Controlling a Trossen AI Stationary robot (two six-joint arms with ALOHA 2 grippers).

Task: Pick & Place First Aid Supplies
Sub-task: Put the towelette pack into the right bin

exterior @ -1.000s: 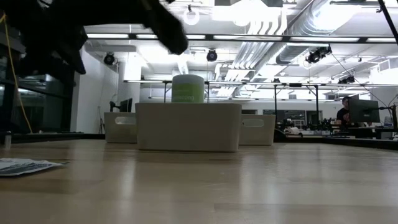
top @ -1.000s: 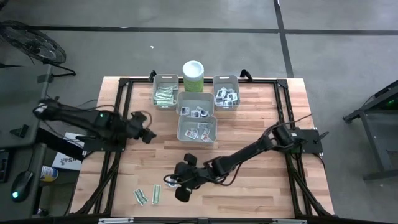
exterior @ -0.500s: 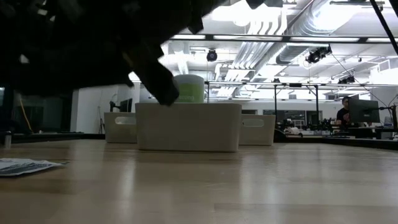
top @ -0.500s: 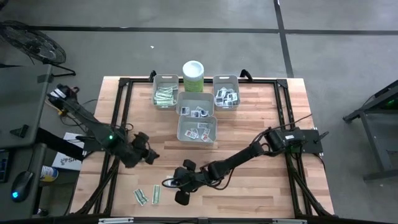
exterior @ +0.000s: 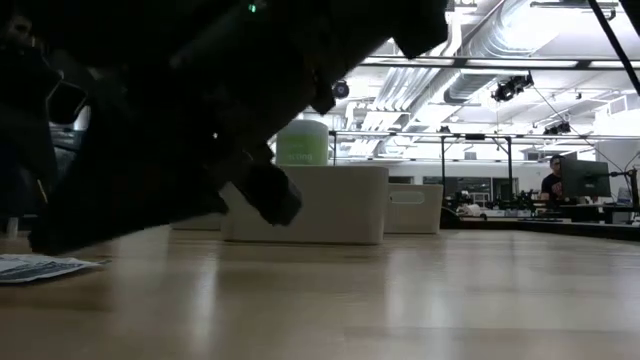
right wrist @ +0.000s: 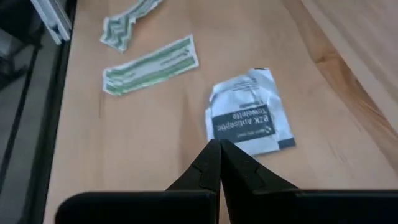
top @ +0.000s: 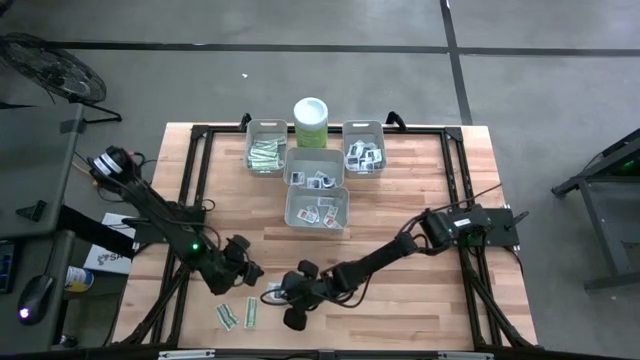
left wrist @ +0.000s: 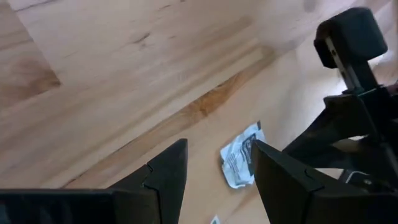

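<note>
A white square packet (right wrist: 247, 112) with dark print lies flat on the wooden table (top: 420, 210), low and left of centre in the high view (top: 271, 291). Two narrow green-white strips (top: 238, 315) lie just to its lower left, near the table's bottom edge, apart from it and from each other.

Four grey bins stand at upper centre. The upper left bin (top: 266, 147) holds green-white strips. The upper right bin (top: 363, 146) holds white squares. The two middle bins (top: 317, 193), one below the other, hold a few white squares each. A pale green canister (top: 310, 123) with a white lid stands between the two upper bins.

The right gripper (right wrist: 219, 144) is clenched empty, its tips at the near edge of the square packet; whether they touch it cannot be told. Its arm reaches in low from the right of the frame.

The left gripper (left wrist: 216, 167) stands released, fingers apart, pointed down at the same packet from its left. Its arm angles in from the left of the frame.
</note>
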